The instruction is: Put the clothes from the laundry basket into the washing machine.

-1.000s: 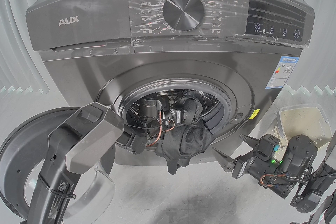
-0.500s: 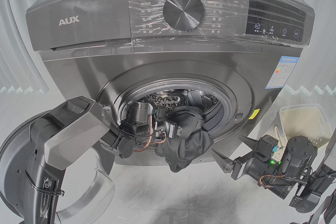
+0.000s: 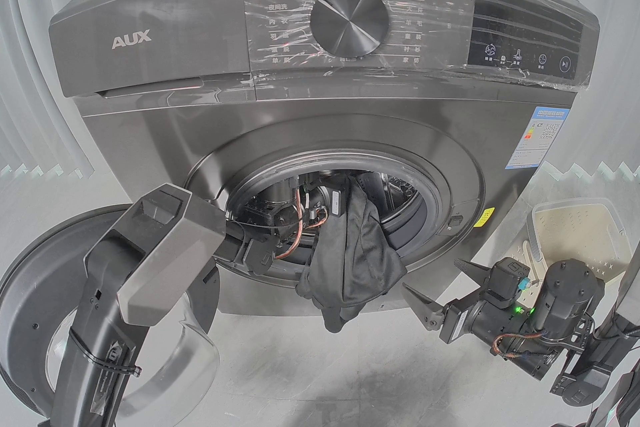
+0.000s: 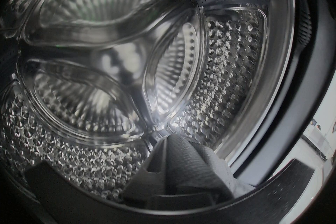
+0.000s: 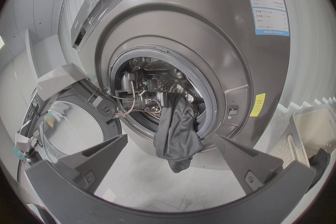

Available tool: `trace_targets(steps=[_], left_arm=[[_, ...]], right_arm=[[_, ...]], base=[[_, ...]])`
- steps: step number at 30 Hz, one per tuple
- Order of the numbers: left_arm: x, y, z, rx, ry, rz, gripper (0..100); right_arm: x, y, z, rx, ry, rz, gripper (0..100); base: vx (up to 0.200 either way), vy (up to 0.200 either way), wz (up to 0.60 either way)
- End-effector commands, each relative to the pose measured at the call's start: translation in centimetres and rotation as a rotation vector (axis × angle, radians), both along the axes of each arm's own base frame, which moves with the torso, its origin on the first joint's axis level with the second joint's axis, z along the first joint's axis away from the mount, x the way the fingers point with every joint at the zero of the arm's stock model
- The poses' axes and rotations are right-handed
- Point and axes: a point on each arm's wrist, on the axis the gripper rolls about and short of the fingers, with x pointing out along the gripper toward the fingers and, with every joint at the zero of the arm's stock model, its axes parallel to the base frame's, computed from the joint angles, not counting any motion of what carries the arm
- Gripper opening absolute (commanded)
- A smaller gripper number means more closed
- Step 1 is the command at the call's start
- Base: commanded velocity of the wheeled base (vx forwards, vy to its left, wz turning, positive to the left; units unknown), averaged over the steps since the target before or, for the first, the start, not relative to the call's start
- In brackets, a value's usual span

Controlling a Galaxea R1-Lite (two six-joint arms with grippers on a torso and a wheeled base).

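Note:
The washing machine (image 3: pixel 373 128) stands in front of me with its round opening uncovered. My left gripper (image 4: pixel 166 154) is inside the steel drum (image 4: pixel 115 60), shut on a dark grey garment (image 3: pixel 353 255). The garment hangs from it over the lower rim of the opening and down the machine's front (image 5: pixel 175 137). My right gripper (image 3: pixel 433 278) hovers open and empty, low and to the right of the opening, beside the cream laundry basket (image 3: pixel 580 235). A dark piece of cloth (image 5: pixel 320 161) shows at the basket's edge.
The machine's door (image 3: pixel 40 288) is swung open to the left, behind my left arm. Pale floor (image 3: pixel 320 375) lies below the opening. White curtains hang on both sides of the machine.
My left gripper dipped, then rose and went deeper into the drum with the garment, which now hangs longer from a higher point. The right arm has stayed still.

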Motion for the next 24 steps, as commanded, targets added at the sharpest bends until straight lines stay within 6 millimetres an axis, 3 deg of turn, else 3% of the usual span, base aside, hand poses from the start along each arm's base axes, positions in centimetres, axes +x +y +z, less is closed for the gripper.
trace_targets(steps=[1,6,19,20,24], left_arm=[[1.9,-0.6,-1.7,-0.026,-0.042,0.053,0],[3.4,-1.0,-1.3,-0.06,-0.105,0.113,0],[3.7,-0.3,-1.3,-0.056,-0.098,0.147,0],[3.7,-0.3,-0.9,-0.059,-0.1,0.145,100],[2.7,-0.6,-1.0,-0.057,-0.057,0.124,100]], right_arm=[[0.0,0.0,0.0,-0.001,0.001,0.0,100],[0.0,0.0,0.0,-0.001,0.001,0.002,100],[0.0,0.0,-0.1,-0.003,0.004,0.003,100],[0.0,0.0,-0.1,-0.003,0.004,0.003,100],[0.0,0.0,-0.1,-0.003,0.004,0.002,100]], base=[[0.0,0.0,0.0],[0.0,0.0,0.0],[0.0,0.0,0.0],[0.0,0.0,0.0],[0.0,0.0,0.0]])
